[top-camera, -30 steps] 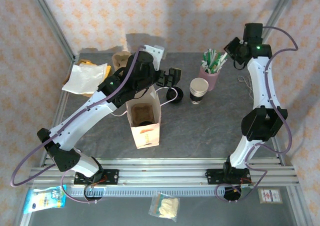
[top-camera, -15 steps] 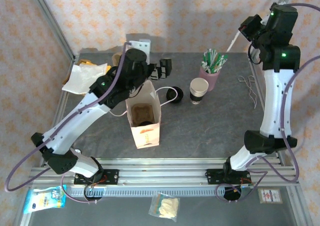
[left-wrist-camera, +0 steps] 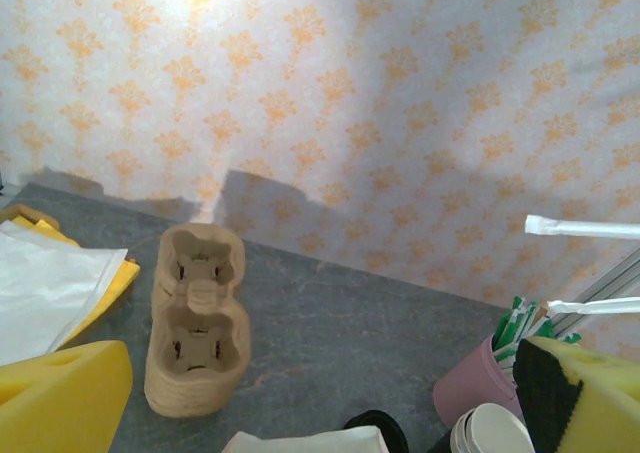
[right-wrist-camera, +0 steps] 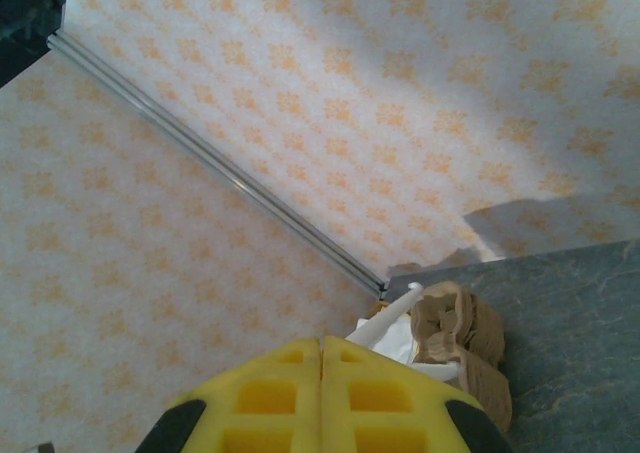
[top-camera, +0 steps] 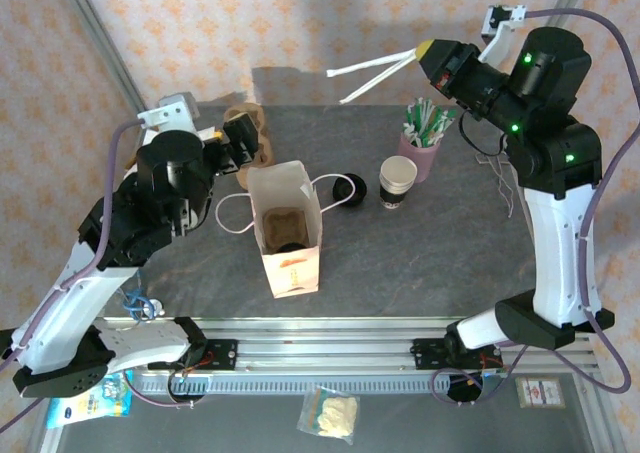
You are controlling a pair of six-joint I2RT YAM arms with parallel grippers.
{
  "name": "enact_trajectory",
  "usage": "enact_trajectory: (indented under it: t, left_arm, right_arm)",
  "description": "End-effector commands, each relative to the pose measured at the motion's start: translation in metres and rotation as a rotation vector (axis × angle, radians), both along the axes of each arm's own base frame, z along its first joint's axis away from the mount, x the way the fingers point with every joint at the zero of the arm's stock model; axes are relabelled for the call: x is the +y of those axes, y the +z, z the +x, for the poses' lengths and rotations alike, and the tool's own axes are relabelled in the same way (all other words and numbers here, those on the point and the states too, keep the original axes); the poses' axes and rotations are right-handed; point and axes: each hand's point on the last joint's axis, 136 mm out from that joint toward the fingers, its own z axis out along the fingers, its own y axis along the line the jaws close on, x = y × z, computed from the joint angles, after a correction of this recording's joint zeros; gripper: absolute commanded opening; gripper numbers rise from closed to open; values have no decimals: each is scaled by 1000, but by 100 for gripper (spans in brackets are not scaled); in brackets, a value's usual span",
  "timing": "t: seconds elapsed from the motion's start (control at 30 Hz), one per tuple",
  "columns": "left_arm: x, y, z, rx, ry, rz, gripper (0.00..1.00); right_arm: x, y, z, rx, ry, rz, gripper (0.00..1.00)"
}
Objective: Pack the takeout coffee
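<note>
Item: cup point(top-camera: 397, 182), white paper with a dark lower band, upright on the table point(top-camera: 420, 273) between the bag point(top-camera: 287, 235) and the pink cup point(top-camera: 419, 154), not touching either one. Top open; the black lid point(top-camera: 348, 189) lies flat on the table just beside the bag, near one handle loop. Status: unpacked. The bag stands open with something brown at its bottom, which I cannot identify. Outstanding, by my judgement: lid onto the cup, cup into the bag, straws too if wanted. Right gripper point(top-camera: 428, 49): clamped tight on two wrapped straws point(top-camera: 370, 71) that stick out to the left. It is lifted high above the far right of the table, with the arm standing tall from its base and the wrist turned leftward over the pink cup. Left gripper point(top-camera: 240, 143): jaws spread wide, holding nothing, at the far left of the table beside the pulp tray point(left-wrist-camera: 197, 333). The left arm is folded back on its own side, clear of the bag. Neither gripper is near the cup.
</note>
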Motion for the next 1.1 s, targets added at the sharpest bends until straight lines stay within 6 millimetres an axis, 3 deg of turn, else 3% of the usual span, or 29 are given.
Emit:
enact_trajectory:
  t: [0.0,0.17,0.33,0.43,0.63,0.83,1.07]
  left_arm:
    - [-4,-15,3,39,-3,-11,99]
    - [-12,-17,10,47,-18,19,99]
    - [-26,-25,22,60,-46,71,99]
    - [-38,-32,32,71,-68,98,99]
    - [-56,-44,50,84,-93,140,99]
    - [-64,-59,59,103,-108,138,99]
    - [-63,-59,62,106,-107,138,99]
  right_arm:
    - [-9,-1,10,-6,-72,-12,0]
    - [-41,-25,48,53,-249,-74,0]
    - [-100,-71,95,172,-440,-116,0]
    - [-121,-98,119,247,-487,-122,0]
    - [-122,-143,150,365,-464,-120,0]
    - [-118,-158,162,383,-447,-118,0]
    - [-116,-182,167,437,-434,-135,0]
